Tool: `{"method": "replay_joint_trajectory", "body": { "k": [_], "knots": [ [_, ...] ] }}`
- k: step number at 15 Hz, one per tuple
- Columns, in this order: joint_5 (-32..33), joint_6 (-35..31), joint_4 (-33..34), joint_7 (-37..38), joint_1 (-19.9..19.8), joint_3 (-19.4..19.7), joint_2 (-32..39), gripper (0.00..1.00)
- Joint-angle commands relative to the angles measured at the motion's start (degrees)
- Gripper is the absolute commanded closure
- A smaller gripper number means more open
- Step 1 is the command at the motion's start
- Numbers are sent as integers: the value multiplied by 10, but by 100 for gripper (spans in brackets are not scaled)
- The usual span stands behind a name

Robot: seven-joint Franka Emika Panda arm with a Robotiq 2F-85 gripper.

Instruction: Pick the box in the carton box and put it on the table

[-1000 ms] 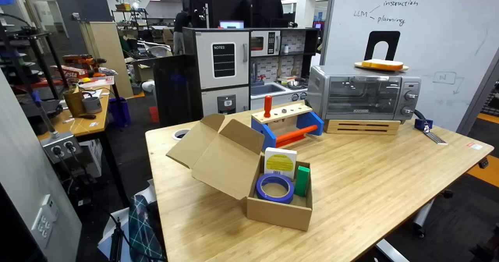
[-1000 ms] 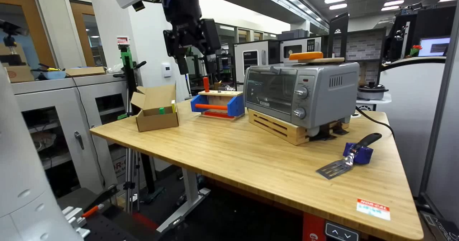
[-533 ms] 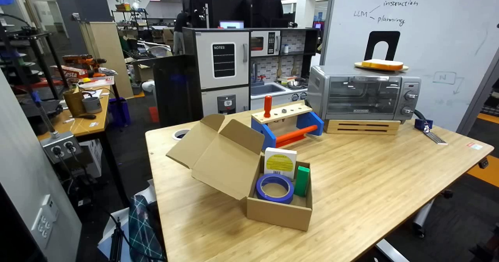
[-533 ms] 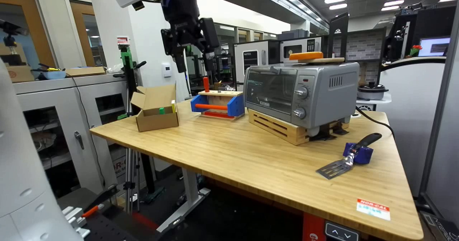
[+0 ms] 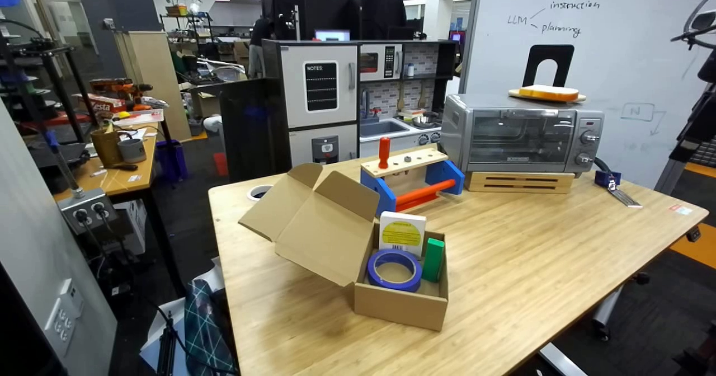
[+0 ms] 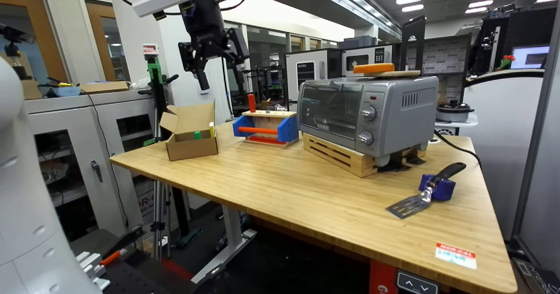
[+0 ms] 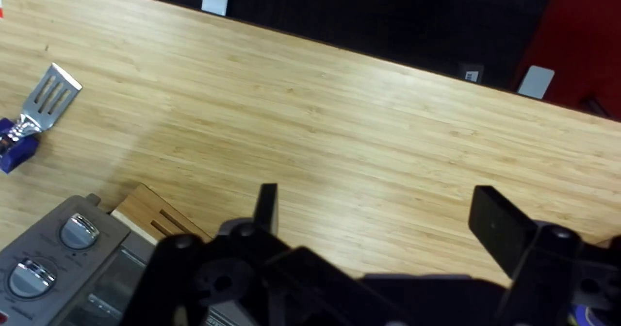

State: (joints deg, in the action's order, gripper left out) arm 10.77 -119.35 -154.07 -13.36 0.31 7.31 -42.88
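The box (image 5: 401, 235) is flat and white with a yellow round label, standing at the back inside the open brown carton box (image 5: 400, 309). Its thin pale-yellow edge (image 6: 212, 130) shows above the carton (image 6: 192, 149) in an exterior view. The carton stands on the pale wood table (image 5: 531, 241), its lid folded back. My gripper (image 6: 222, 84) is open and empty, high above the table and apart from the carton. In the wrist view the gripper (image 7: 376, 190) has its fingers wide apart over bare wood (image 7: 315, 122). The box does not show there.
A blue tape roll (image 5: 394, 271) and a green block (image 5: 433, 259) share the carton. A red-and-blue toy bench (image 5: 414, 180) stands behind it. A toaster oven (image 6: 367, 114) sits on a wooden stand. A spatula (image 6: 415, 202) lies on the table's other side.
The gripper has moved left in an exterior view, still open. A black part of the arm has come in at the right edge of an exterior view. The carton and its contents have not moved.
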Motion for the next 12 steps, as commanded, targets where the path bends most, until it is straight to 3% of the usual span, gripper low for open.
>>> {"method": "replay_joint_trajectory", "body": {
  "k": [1,4,5,12],
  "knots": [
    [9,-19,18,-23,15,-23,48,0],
    [-28,-36,26,-51,47,-16,67,0],
    [-17,-28,11,-25,32,-29,50,0],
    [-18,-28,12,-25,33,-29,52,0]
  ]
}}
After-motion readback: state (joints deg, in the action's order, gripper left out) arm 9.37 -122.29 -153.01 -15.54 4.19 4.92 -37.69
